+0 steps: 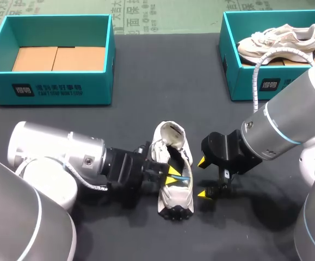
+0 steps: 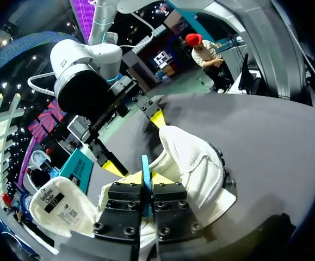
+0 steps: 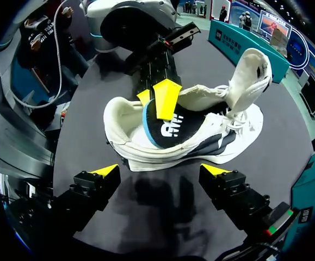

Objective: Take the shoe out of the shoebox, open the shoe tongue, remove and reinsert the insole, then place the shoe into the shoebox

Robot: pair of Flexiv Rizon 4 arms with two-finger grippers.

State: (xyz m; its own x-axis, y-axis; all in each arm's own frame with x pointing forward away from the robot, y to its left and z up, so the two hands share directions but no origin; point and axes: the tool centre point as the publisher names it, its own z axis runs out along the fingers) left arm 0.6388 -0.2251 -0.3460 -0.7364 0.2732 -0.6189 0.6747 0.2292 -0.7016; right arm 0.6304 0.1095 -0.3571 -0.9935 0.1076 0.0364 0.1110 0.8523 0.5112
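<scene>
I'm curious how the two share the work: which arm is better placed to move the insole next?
Left. The left arm has its jaws pinched on the insole, which is lifted in the shoe. The right arm holds its jaws open beside the shoe, touching nothing.

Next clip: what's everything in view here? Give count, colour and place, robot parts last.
table: 1, dark grey, under everything
left shoebox: 1, teal, far left, no shoe inside
right shoebox: 1, teal, far right
boxed shoe: 1, off-white, inside the right shoebox
loose shoe: 1, white, mid-table, upright between the pincers
insole: 1, black with blue edge, partly inside the loose shoe
left pincer: 1, yellow-tipped, at the shoe's opening, shut on the insole
right pincer: 1, yellow-tipped, open, beside the shoe, not touching
</scene>
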